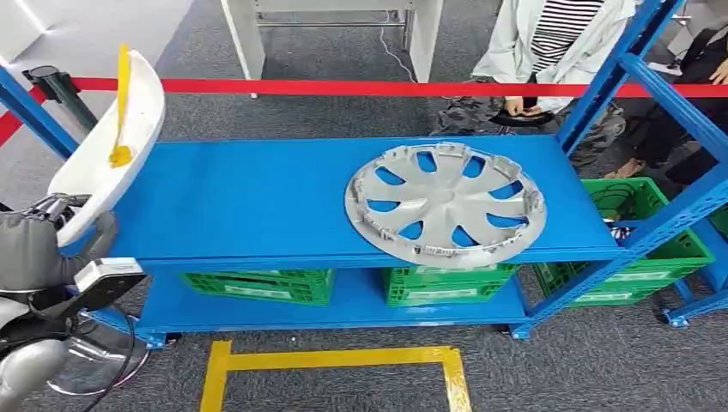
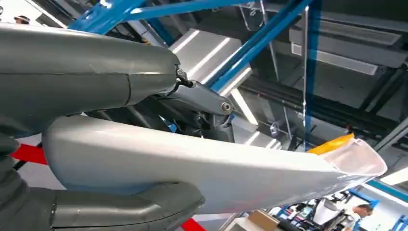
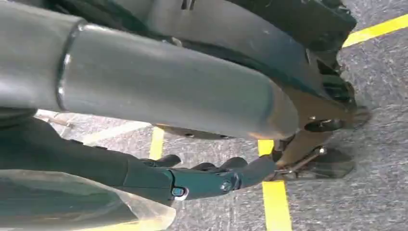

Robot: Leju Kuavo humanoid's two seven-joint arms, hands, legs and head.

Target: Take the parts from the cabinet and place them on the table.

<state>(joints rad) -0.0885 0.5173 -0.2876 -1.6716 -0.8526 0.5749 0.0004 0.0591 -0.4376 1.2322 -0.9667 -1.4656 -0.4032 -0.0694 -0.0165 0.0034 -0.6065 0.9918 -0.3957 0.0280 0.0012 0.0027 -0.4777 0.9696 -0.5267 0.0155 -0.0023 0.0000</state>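
- Grey carpet, red barrier tape (image 1: 360, 87), people sitting behind it, and a blue steel shelf (image 1: 257, 202) with green crates (image 1: 257, 286) underneath.
- Left hand (image 1: 39, 249) is clamped around the low end of a long white curved panel (image 1: 112, 146), thumb and fingers squeezing it from both sides. Yellow tape strip (image 1: 123, 103) on it.
- Gripped way off-centre, so I'd guess it can swing or slip out.
- Silver wheel cover (image 1: 445, 203) sits on the shelf overhanging the front edge; a bump might tip it off.
- Right hand (image 3: 202, 178) hangs low over the floor, fingers curled, holding a dark part.

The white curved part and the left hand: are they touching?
Touching. The left wrist view shows the left hand gripping the white curved part, thumb below, fingers above.
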